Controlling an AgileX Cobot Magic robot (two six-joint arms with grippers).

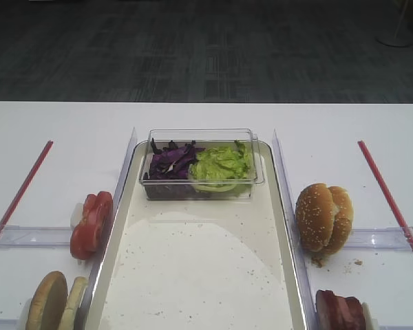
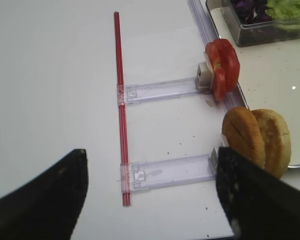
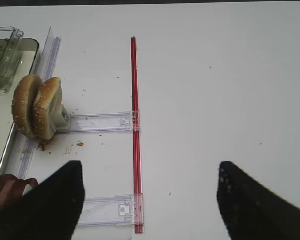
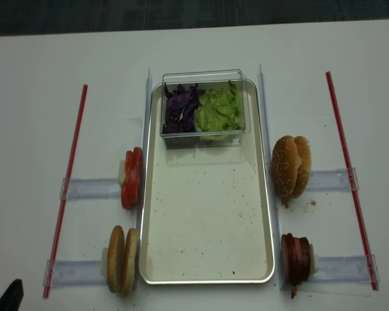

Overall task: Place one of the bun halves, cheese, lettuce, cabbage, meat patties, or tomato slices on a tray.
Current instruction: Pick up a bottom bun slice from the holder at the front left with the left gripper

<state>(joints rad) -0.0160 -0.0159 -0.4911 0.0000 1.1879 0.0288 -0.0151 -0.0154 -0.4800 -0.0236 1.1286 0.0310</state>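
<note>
The tray [image 4: 207,214] lies mid-table, its cream base bare but for crumbs. At its far end a clear tub [image 4: 204,107] holds purple cabbage [image 4: 180,110] and green lettuce [image 4: 219,110]. Tomato slices [image 4: 131,178] and pale bun halves [image 4: 122,259] stand on edge along the tray's left side. Meat patties [image 4: 296,258] stand on its right. No cheese is in view. My left gripper [image 2: 150,195] is open over bare table, its right finger [image 2: 255,195] just in front of the bun halves [image 2: 257,140]. My right gripper [image 3: 150,200] is open and empty, with the patties [image 3: 5,187] to its left.
Two sesame-seeded buns [image 4: 290,166] stand on edge to the right of the tray. Clear plastic rails [image 4: 91,188] run from each food stack out to a red strip [image 4: 68,181] on the left and a red strip [image 4: 347,168] on the right.
</note>
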